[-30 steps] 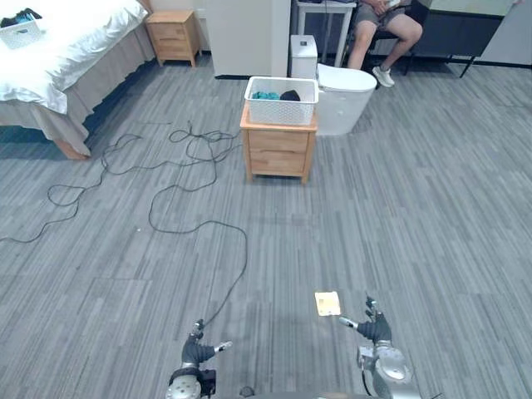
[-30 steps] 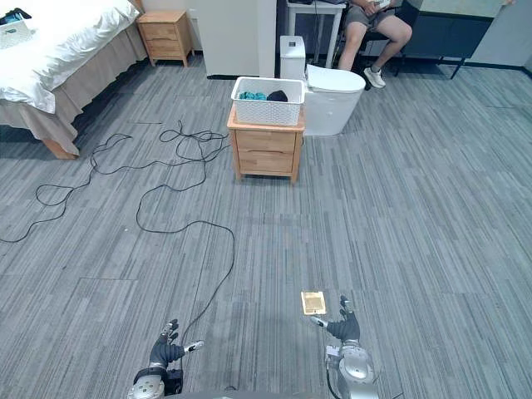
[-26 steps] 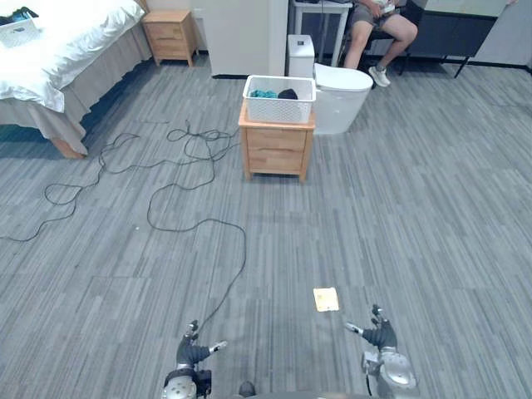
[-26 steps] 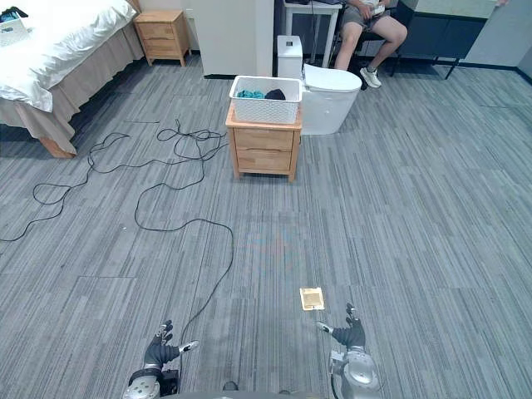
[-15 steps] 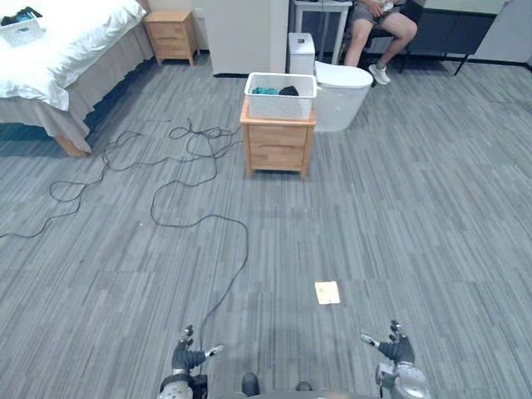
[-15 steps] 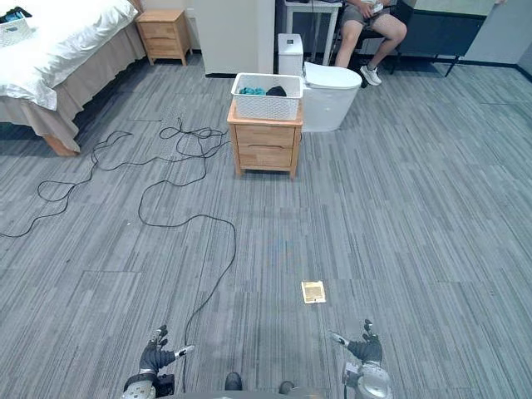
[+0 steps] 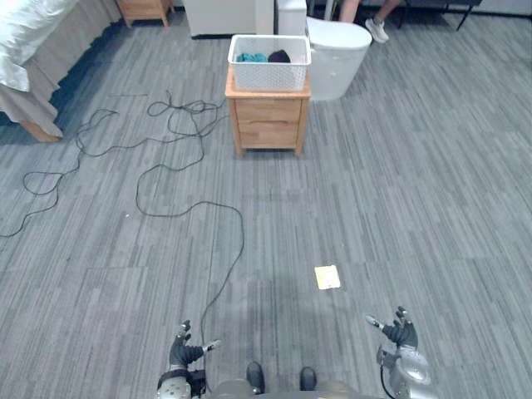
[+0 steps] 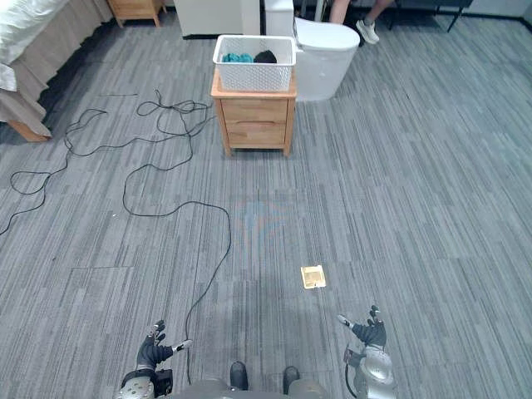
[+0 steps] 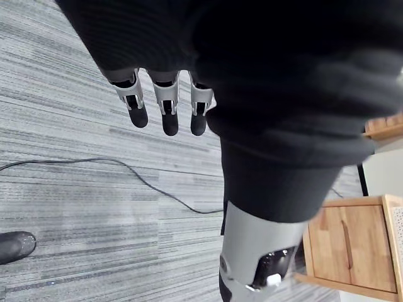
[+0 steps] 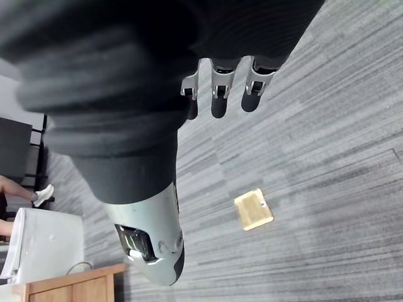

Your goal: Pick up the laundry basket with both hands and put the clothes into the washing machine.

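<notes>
A white mesh laundry basket [image 7: 268, 63] with teal and dark clothes [image 7: 259, 56] in it stands on a small wooden nightstand [image 7: 268, 123] far ahead of me. Behind it is a white rounded toilet [image 7: 337, 48]. My left hand [image 7: 183, 353] hangs low at the near edge with relaxed fingers [image 9: 165, 108] and holds nothing. My right hand [image 7: 400, 334] hangs at the near right, fingers [image 10: 220, 88] straight over bare floor, also empty. Both hands are far from the basket.
A long black cable [image 7: 179, 170] winds over the grey carpet left of the nightstand. A small tan square plate [image 7: 327, 277] lies on the floor ahead of my right hand. A bed [image 7: 37, 50] is at far left. A person's shoe [image 7: 376, 30] shows at top.
The whole view has tilted down and drawn closer to the nightstand, so the camera moved. Both hands stay low and open at the near edge.
</notes>
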### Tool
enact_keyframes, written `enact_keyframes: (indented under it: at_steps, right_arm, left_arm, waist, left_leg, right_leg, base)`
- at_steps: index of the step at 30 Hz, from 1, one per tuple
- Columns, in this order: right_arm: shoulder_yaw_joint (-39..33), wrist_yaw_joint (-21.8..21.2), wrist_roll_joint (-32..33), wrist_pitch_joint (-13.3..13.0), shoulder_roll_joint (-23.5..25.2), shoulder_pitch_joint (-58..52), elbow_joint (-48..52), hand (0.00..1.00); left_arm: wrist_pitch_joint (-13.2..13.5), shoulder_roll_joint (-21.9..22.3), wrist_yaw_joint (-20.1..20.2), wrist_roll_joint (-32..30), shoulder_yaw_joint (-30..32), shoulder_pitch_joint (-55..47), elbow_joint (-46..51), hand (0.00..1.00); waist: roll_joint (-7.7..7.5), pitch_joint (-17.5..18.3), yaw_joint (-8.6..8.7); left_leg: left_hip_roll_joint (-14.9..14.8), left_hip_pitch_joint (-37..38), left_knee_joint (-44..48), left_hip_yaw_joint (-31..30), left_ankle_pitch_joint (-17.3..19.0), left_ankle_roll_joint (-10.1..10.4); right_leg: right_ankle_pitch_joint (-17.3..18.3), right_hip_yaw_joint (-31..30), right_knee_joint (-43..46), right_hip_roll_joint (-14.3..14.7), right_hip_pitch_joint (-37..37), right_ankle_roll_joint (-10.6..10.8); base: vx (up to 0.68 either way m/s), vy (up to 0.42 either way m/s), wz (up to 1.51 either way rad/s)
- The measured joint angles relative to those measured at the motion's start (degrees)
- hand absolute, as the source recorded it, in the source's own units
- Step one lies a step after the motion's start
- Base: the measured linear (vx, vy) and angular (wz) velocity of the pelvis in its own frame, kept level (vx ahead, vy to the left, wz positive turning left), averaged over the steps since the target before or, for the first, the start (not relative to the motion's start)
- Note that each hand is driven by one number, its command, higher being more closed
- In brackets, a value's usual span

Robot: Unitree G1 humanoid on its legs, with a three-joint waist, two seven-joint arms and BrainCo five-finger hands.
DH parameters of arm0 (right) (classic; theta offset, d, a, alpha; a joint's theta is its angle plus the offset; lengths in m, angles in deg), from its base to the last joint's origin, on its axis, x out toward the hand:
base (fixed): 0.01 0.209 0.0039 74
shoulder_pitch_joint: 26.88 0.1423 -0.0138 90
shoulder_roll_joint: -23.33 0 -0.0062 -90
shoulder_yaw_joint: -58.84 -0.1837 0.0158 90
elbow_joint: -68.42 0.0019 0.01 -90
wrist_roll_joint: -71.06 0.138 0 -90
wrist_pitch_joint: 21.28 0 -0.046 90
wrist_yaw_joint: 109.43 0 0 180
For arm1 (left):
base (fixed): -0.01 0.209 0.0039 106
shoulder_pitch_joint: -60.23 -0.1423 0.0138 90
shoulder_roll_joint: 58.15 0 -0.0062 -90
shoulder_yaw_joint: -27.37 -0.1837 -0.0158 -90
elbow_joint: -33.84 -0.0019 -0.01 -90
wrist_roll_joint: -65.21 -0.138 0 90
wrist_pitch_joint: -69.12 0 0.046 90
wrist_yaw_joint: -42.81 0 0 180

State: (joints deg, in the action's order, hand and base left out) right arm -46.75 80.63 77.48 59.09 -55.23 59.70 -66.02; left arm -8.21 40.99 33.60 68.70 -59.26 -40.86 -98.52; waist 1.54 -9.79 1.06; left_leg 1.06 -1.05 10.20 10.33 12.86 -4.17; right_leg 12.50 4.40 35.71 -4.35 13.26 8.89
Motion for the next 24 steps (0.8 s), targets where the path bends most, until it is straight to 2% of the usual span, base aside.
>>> enact_keyframes:
  at_steps: [2,4,5,7,8,9,10,11,12,13,14,15,16,17,18,19,21,22,23,24]
  right_arm:
    - [1.16,-0.01,0.0,0.18,-0.12,-0.31,-0.06,0.0]
    - [2.69,0.0,0.0,0.15,-0.61,-0.04,-0.05,0.0]
    - [3.74,0.01,0.0,0.14,-0.76,0.51,-0.05,0.0]
    - [4.82,0.0,-0.01,0.11,-0.9,1.07,-0.05,0.0]
    - [5.2,-0.02,-0.05,0.11,-0.87,1.06,-0.01,0.0]
    - [5.49,-0.01,-0.1,0.11,-0.83,0.68,0.09,0.0]
    - [5.81,0.0,-0.15,0.11,-0.82,0.18,0.27,0.0]
    - [6.08,-0.05,-0.26,0.13,-0.95,-0.78,0.45,0.0]
    - [6.08,-0.1,-0.29,0.17,-0.98,-1.02,0.49,0.0]
    - [6.11,-0.16,-0.36,0.18,-0.95,-0.98,0.83,0.0]
    - [6.57,-0.26,-0.52,0.23,-0.9,-1.07,1.7,0.0]
    - [6.97,-0.25,-0.58,0.35,-0.82,-1.33,2.51,0.0]
    - [8.05,-0.25,-0.63,0.48,-0.41,-1.57,4.3,0.0]
    - [8.74,-0.16,-0.53,0.41,0.08,-1.58,5.73,0.0]
    - [8.7,-0.13,-0.52,0.41,0.51,-1.55,6.32,0.0]
    - [8.74,-0.09,-0.34,0.16,1.03,-1.55,7.83,0.0]
    - [8.77,-0.13,-0.3,-0.33,1.2,-1.21,8.91,0.0]
    - [8.83,-0.15,-0.29,-0.29,1.12,-0.43,8.7,0.0]
    - [8.67,-0.15,-0.3,-0.27,0.87,0.5,7.6,0.0]
    - [8.65,-0.14,-0.33,-0.23,0.72,1.24,6.37,0.0]
  left_arm:
    - [-0.14,-1.02,-0.64,0.6,-0.2,0.68,-0.14,0.0]
    - [-0.23,-1.39,-0.9,0.77,-0.48,1.16,-0.53,0.0]
    - [-0.25,-1.38,-0.91,0.94,-0.48,1.86,-0.54,0.0]
    - [-0.25,-1.33,-0.94,1.06,-0.49,2.66,-0.55,0.0]
    - [-0.25,-1.18,-0.94,1.06,-0.53,3.23,-0.56,0.0]
    - [-0.25,-1.23,-0.91,1.04,-0.64,3.15,-0.81,0.0]
    - [-0.25,-1.21,-0.91,1.04,-0.69,3.04,-1.12,0.0]
    - [-0.28,-0.81,-0.88,1.01,-0.67,2.94,-1.69,0.0]
    - [-0.26,-0.12,-0.83,0.89,-0.7,2.92,-1.69,0.0]
    - [-0.29,0.28,-0.77,0.86,-0.68,2.91,-1.7,0.0]
    - [-0.31,1.23,-0.74,0.85,-0.45,2.6,-1.55,0.0]
    - [-0.32,1.66,-0.72,0.84,-0.34,2.14,-1.38,0.0]
    - [-0.33,2.23,-0.61,0.86,0.1,0.84,-0.58,0.0]
    - [-0.6,2.47,-0.48,0.9,0.12,0.76,-0.55,0.0]
    - [-0.71,2.64,-0.29,0.91,0.12,0.95,-0.32,0.0]
    - [-0.69,2.97,0.1,0.93,0.13,0.96,0.7,0.0]
    - [-0.41,3.79,0.39,0.92,0.12,0.99,1.34,0.0]
    - [-0.32,3.99,0.46,1.01,0.1,0.88,1.33,0.0]
    - [0.03,3.86,0.42,1.01,0.27,1.33,1.69,0.0]
    - [0.04,3.87,0.39,1.0,0.74,1.37,1.71,0.0]
  waist:
    - [-0.43,-1.23,0.0]
    - [-0.27,-1.87,0.65]
    - [0.1,-2.65,1.47]
    - [0.36,-3.66,1.6]
    - [-0.2,-3.86,1.64]
    - [-1.1,-3.97,1.74]
    - [-1.28,-3.92,1.94]
    - [-1.98,-3.51,3.12]
    - [-1.47,-3.52,3.45]
    - [-0.95,-3.81,3.33]
    - [0.49,-4.6,3.19]
    - [1.01,-4.76,2.97]
    - [1.34,-4.76,2.5]
    - [1.16,-4.9,1.66]
    - [0.72,-5.03,1.03]
    - [-0.26,-5.03,0.32]
    - [-0.72,-5.0,-0.51]
    - [-0.99,-5.16,-0.91]
    - [-1.14,-5.35,-2.06]
    - [-1.35,-5.43,-2.37]
  left_leg:
    - [0.27,3.25,-0.19,-0.54,1.06,-0.52]
    - [-0.08,5.12,-0.91,-1.64,1.17,-0.55]
    - [-0.91,6.7,-1.85,-2.29,1.26,-0.36]
    - [-2.29,9.07,-2.99,-2.56,1.77,0.67]
    - [-2.43,10.89,-3.89,-2.8,2.55,2.36]
    - [-2.37,13.13,-4.21,-3.18,3.86,4.61]
    - [-2.29,14.16,-4.14,-3.51,4.53,5.77]
    - [-2.92,15.5,-2.54,-4.79,5.55,7.5]
    - [-4.19,13.78,3.89,-5.16,5.93,8.92]
    - [-5.44,11.92,9.83,-4.86,5.69,9.56]
    - [-8.99,5.7,26.86,-4.49,1.52,13.74]
    - [-11.0,2.66,34.98,-4.67,-2.75,14.19]
    - [-14.47,-2.44,48.63,-4.49,-3.27,14.19]
    - [-16.69,-6.62,56.69,-3.71,-2.78,13.75]
    - [-17.09,-8.38,58.46,-3.16,-2.11,12.63]
    - [-16.96,-12.18,58.46,-1.45,-1.15,11.06]
    - [-16.63,-18.06,52.87,1.25,-0.02,9.26]
    - [-15.05,-21.15,44.82,1.59,0.1,9.04]
    - [-12.64,-22.39,32.35,0.85,-0.08,9.3]
    - [-11.43,-22.47,25.03,0.44,-0.67,9.47]
  right_leg:
    - [3.07,3.16,5.23,-1.35,3.43,-2.44]
    - [3.64,5.64,3.27,-1.52,6.18,-3.39]
    - [3.19,6.85,-1.07,-0.79,8.05,-4.01]
    - [-0.89,7.21,-10.9,0.75,10.65,-4.92]
    - [-5.31,7.75,-17.72,1.19,11.86,-5.47]
    - [-8.18,7.31,-20.29,1.05,12.47,-6.76]
    - [-8.96,6.7,-19.83,0.93,13.11,-7.61]
    - [-12.69,6.52,-14.48,0.0,13.88,-10.31]
    - [-9.34,7.56,-9.17,0.59,14.56,-11.01]
    - [-7.57,7.73,-8.46,0.94,13.6,-11.6]
    - [-5.2,8.21,-9.06,3.31,9.9,-13.05]
    - [-4.22,8.27,-9.56,4.58,7.83,-13.94]
    - [-2.35,7.99,-10.31,6.78,3.46,-15.41]
    - [-1.24,7.45,-11.85,8.11,-1.23,-16.74]
    - [-1.0,6.72,-12.95,8.32,-3.55,-17.07]
    - [-0.61,5.05,-16.37,8.34,-8.07,-17.14]
    - [-0.37,3.09,-22.41,8.33,-14.02,-16.63]
    - [-0.3,1.87,-25.42,8.21,-17.07,-16.52]
    - [-0.21,0.43,-27.69,7.56,-19.63,-16.14]
    - [-0.07,-0.28,-28.65,7.12,-20.84,-15.85]
  base:
    - [0.25,0.062,0.12]
    - [0.27,0.024,0.28]
    - [0.43,-0.031,0.36]
    - [0.45,-0.062,0.23]
    - [0.49,-0.103,0.22]
    - [0.53,-0.127,0.28]
    - [0.59,-0.182,0.48]
    - [0.59,-0.239,0.49]
    - [0.6,-0.269,0.38]
    - [0.62,-0.273,0.1]
    - [0.65,-0.281,-0.08]
    - [0.67,-0.267,-0.31]
    - [0.67,-0.251,-0.45]
    - [0.66,-0.191,-0.49]
    - [0.75,-0.191,-0.38]
    - [0.71,-0.147,-0.38]
    - [0.56,-0.054,-0.37]
    - [0.53,0.05,-0.48]
    - [0.53,0.076,-0.58]
    - [0.52,0.118,-0.75]
